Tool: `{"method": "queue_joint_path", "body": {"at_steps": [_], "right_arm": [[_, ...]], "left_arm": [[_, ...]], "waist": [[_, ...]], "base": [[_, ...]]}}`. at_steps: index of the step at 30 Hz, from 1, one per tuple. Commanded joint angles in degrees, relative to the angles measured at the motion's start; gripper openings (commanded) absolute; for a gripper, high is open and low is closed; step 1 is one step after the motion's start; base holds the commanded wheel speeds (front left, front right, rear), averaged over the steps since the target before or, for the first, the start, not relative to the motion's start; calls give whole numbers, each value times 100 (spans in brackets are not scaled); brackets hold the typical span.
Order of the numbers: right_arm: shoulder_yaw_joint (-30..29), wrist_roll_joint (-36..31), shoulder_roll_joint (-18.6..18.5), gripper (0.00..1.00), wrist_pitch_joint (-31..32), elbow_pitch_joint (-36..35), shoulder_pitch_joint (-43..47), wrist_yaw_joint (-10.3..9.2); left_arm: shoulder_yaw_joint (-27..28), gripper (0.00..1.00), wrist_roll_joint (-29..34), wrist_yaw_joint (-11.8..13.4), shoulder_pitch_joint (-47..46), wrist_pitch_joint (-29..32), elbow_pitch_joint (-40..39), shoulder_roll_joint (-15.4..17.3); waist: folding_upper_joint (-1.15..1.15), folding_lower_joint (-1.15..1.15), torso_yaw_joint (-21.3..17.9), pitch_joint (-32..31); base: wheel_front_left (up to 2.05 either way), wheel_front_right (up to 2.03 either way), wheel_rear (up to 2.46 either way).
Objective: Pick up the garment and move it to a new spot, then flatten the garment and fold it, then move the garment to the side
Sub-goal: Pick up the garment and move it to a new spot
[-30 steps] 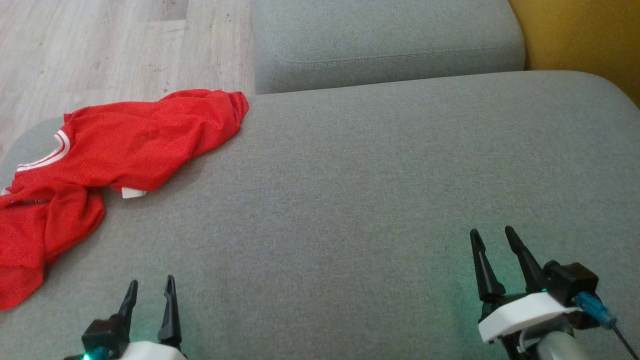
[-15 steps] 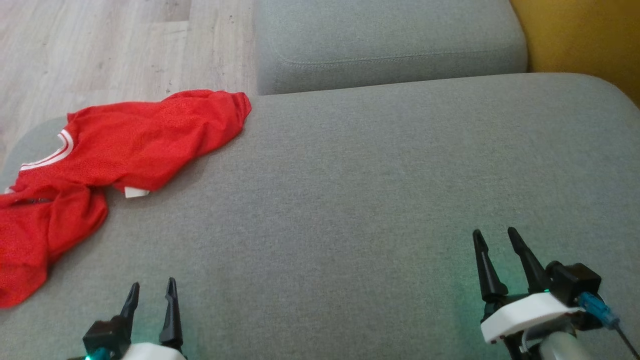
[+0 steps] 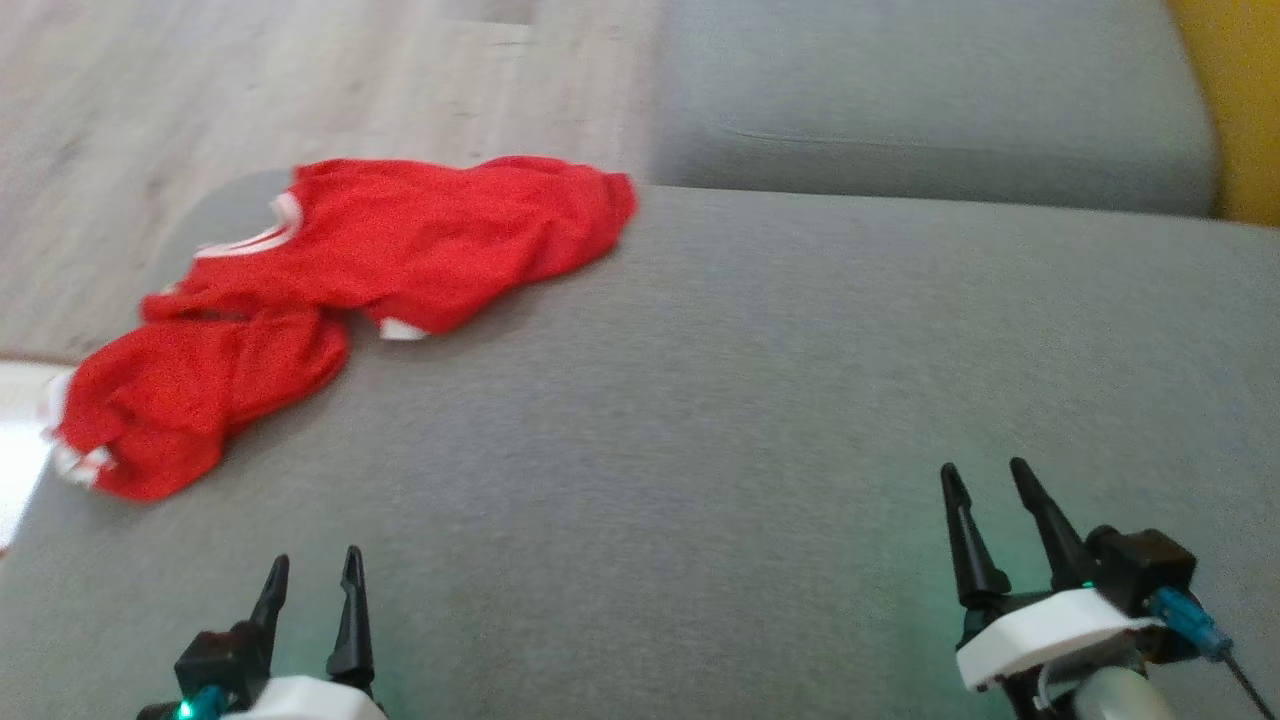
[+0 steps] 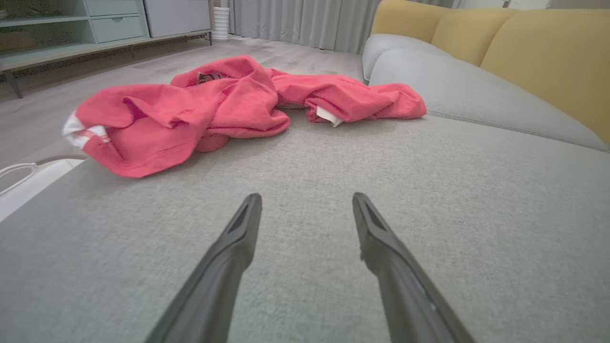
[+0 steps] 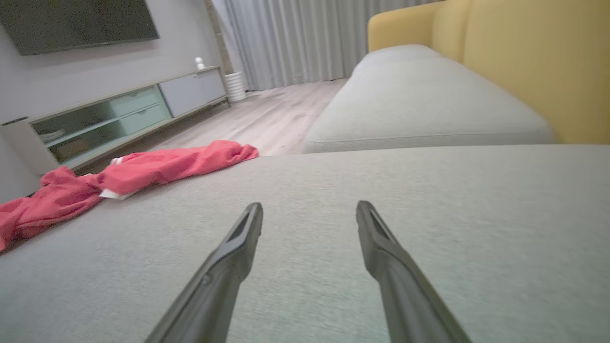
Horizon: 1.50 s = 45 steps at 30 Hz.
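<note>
- None of the steps looks done: red jersey (image 3: 430, 230) lies crumpled on sofa seat (image 3: 750, 450).
- Left gripper (image 3: 315, 556), right gripper (image 3: 982, 466): fingers spread wide, empty; everything remains.

head view looks down on the cushion (image 3: 700, 400); both wrist views, low, share the garment (image 3: 420, 235).

Grey sofa seat (image 3: 720, 400) carrying one crumpled garment (image 3: 420, 235)
The garment is lying bunched along the seat's far left corner, white trim showing. One end is reaching the left edge and possibly overhanging it, though blur is making that hard to judge.
</note>
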Motion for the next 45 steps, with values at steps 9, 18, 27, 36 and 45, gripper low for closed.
{"method": "queue_joint_path", "body": {"at_steps": [9,18,27,36,45], "right_arm": [[393,-87,62,100,-69,-86,-337,-4],[453,-129,-134,100,-69,-118,-458,-4],[875,-227,-677,100,-69,-538,-1352,-4],[1034,-223,-946,100,-69,-1282,-1907,-4],[1132,-149,-1023,100,-69,-1835,-2022,-4]], "left_arm": [[214,100,-110,-4,-103,-54,-209,236],[-132,100,-92,-133,-757,348,-701,215],[-621,100,-294,-304,-2803,1243,-691,225],[-529,100,-347,-246,-4265,2103,-56,817],[-298,100,-435,53,-4952,3157,899,1278]], "waist": [[0,0,899,-60],[0,0,623,407],[0,0,-55,1915],[0,0,-548,2924],[0,0,-855,3320]], "base": [[0,0,0],[0,0,0],[0,0,0],[0,0,0],[0,0,0]]}}
